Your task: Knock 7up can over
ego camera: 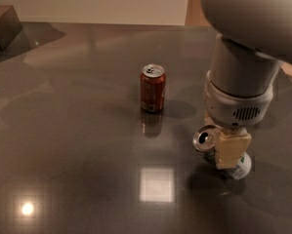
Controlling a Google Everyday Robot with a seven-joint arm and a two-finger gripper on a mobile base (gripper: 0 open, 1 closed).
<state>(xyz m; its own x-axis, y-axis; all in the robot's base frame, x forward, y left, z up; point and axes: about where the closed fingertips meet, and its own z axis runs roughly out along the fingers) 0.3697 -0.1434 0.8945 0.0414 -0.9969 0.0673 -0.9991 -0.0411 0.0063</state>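
Observation:
The 7up can (207, 138), silvery with dark print and a shiny top, is at the right front of the dark table (77, 130). It leans steeply, with its top toward the left and its base (241, 167) on the table to the right. My gripper (228, 150) hangs from the thick grey arm (240, 82) directly over the can, touching it and covering its middle. A red can (153, 87) stands upright to the left and farther back, apart from the gripper.
A dark box-like object (4, 26) sits at the far left corner of the table. Bright light reflections lie on the tabletop at the front (156, 184). A pale wall runs behind the table.

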